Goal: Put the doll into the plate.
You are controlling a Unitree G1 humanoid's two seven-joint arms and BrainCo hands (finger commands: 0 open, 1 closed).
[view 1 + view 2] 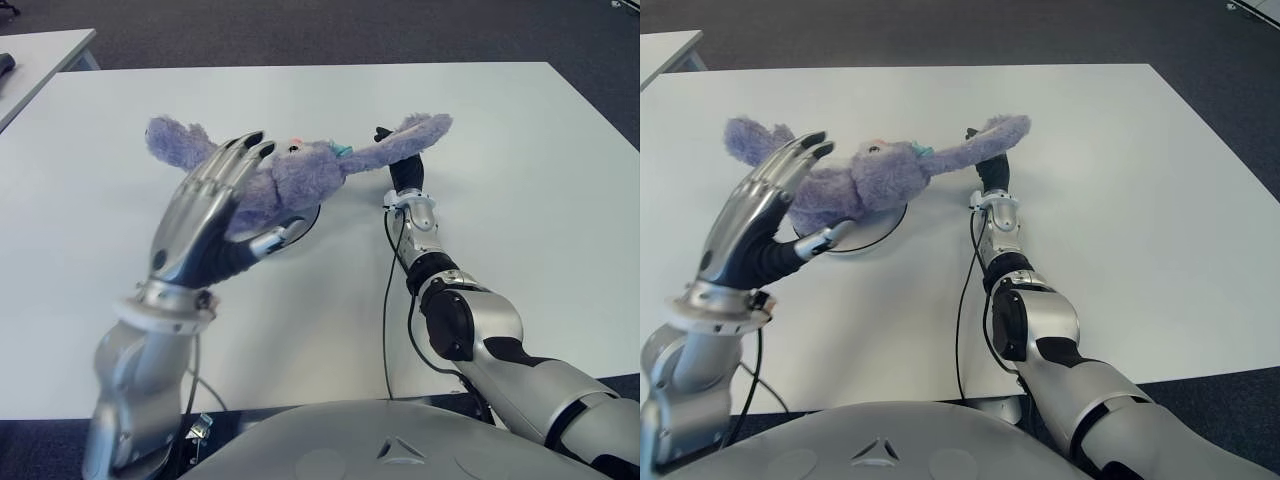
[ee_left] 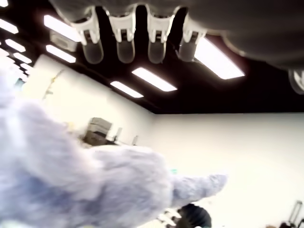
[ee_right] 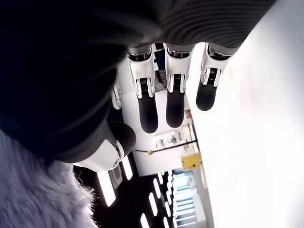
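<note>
A purple plush doll lies across a white plate with a dark rim, left of the middle of the white table; its body hides most of the plate. My left hand hovers at the doll's near side with fingers stretched out and the thumb by the plate's rim; it grips nothing. My right hand stands under the doll's long limb, which drapes over its dark fingers. In the right wrist view those fingers are straight, with fur beside the thumb.
A black cable runs along my right forearm to the table's near edge. A second white table stands at the far left. Dark carpet lies beyond the far edge. The table's right half is bare.
</note>
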